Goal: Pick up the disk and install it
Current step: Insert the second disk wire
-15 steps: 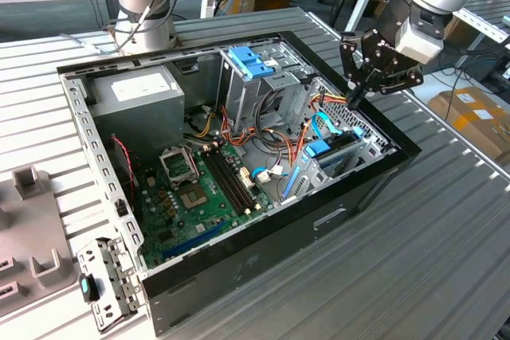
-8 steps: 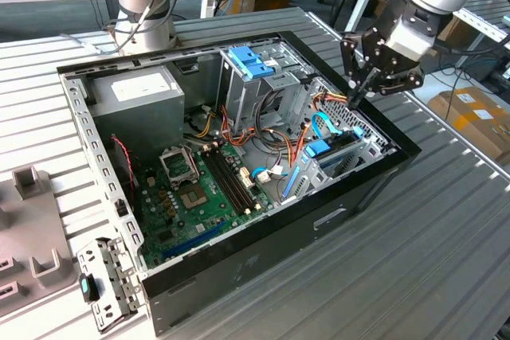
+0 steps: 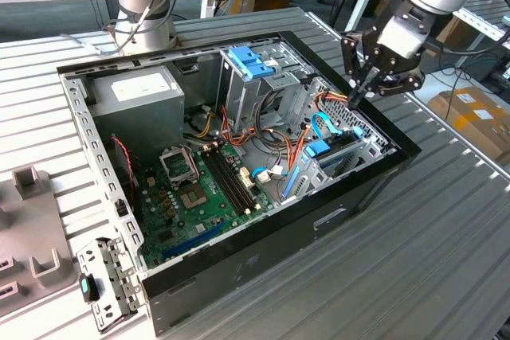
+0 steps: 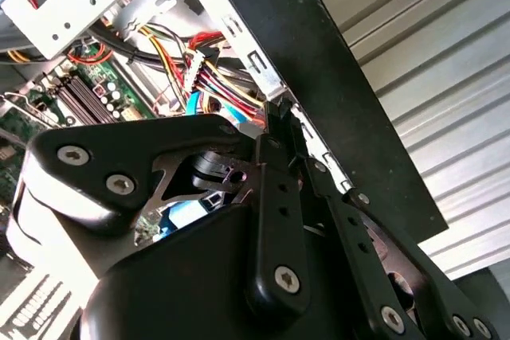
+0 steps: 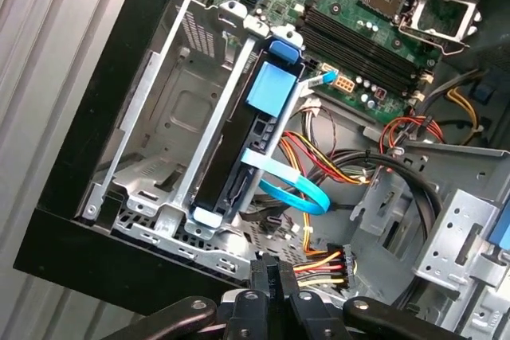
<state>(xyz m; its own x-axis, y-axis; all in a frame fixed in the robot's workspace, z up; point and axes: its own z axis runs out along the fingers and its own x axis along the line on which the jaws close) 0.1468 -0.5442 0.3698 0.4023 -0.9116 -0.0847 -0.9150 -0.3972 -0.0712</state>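
the gripper (image 3: 356,99) hangs over the open computer case (image 3: 239,264), at the corner on the exterior view's right, its fingers (image 5: 271,280) nearly closed and pinching the rim of the case wall. the disk (image 5: 239,145) sits on edge in the metal bay (image 5: 171,109) by the case wall, its light-blue caddy rail showing, with a blue ribbon cable (image 5: 291,189) curling just beside it. judging from this, the work wants a straight, gentle approach to the rail ends, clear of the ribbon and the bundled power wires (image 5: 327,262) near the fingertips.
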